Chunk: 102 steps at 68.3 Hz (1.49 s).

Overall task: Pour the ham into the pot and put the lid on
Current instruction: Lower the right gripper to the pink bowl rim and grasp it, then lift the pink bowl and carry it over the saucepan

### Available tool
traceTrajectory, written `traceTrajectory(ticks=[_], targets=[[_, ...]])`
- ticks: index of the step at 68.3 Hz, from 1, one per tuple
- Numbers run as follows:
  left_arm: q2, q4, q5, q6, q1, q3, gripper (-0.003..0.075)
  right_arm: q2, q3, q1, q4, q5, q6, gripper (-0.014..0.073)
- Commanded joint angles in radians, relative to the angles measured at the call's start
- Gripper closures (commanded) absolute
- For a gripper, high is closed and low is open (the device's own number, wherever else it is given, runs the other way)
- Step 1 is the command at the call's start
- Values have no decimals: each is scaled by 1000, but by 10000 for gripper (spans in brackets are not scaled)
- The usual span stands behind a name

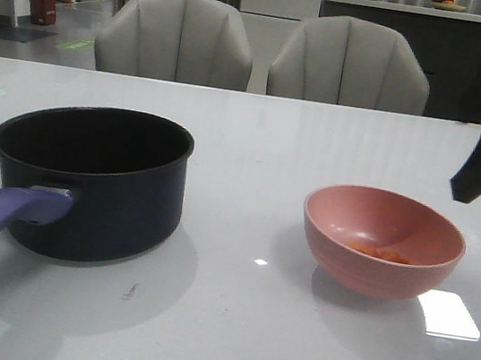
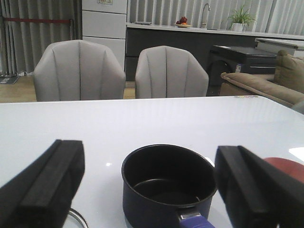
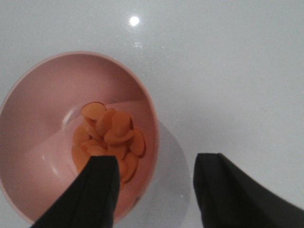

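With jaws spread wide, the right gripper is poised astride the pink bowl's rim, best clamped squarely so the ham is not spilled.

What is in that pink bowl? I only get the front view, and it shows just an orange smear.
Observer: The right wrist view looks down on thin round orange-pink ham slices piled in the round pink bowl.
Operator: Is the bowl held?
Observer: Not gripped: the right gripper is open, jaws either side of its rim.
Operator: Any lid?
Observer: The left wrist view shows a clear rounded glass edge beside the dark navy round pot, probably the lid.
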<state>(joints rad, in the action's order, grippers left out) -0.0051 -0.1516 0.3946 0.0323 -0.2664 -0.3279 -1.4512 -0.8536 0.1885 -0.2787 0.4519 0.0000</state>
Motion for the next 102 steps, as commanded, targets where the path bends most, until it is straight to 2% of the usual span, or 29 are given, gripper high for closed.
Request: traceTrajectory(ticks=[1,8,13,17,18,19,20,21,22,28,47,62,71,91,102], targets=[[21,-13,-73,-1,-7,-25,115,-66,-78,7,-10,-37,-12,127],[21,-13,-73,-1,-7,-25,115,-140,-110,7,-10,-36,-12,134],[21,-13,-73,-1,-7,-25,115,-184,-125,7,-10,-36,-12,181],[21,-13,-73,-1,-7,-25,115,-210,-133,7,-10,-35,-12,253],[21,-13,-73,-1,-7,-25,115,-218,-134,7,-10,-34,-12,296],[21,-13,-73,-1,-7,-25,115,-220,-136,7,-10,-34,-12,296],[21,-13,-73,-1,-7,-25,115,-227,-139,7,-10,-34,-12,340],[21,-13,-73,-1,-7,-25,115,-227,-139,7,-10,-34,-12,340],[21,-13,-73,-1,-7,-25,115,-231,-143,7,-13,-34,-12,380],[21,-13,-73,-1,-7,-25,115,-230,-148,7,-15,-32,-12,468],[21,-13,-73,-1,-7,-25,115,-192,-247,7,-15,4,-17,458],[21,-13,-73,-1,-7,-25,115,-179,-435,34,-20,152,-22,458],[21,-13,-73,-1,-7,-25,115,-183,-550,118,-19,210,-48,458],[21,-13,-73,-1,-7,-25,115,-276,-758,352,81,194,-47,456],[21,-13,-73,-1,-7,-25,115,-305,-777,442,155,-8,-46,456]])
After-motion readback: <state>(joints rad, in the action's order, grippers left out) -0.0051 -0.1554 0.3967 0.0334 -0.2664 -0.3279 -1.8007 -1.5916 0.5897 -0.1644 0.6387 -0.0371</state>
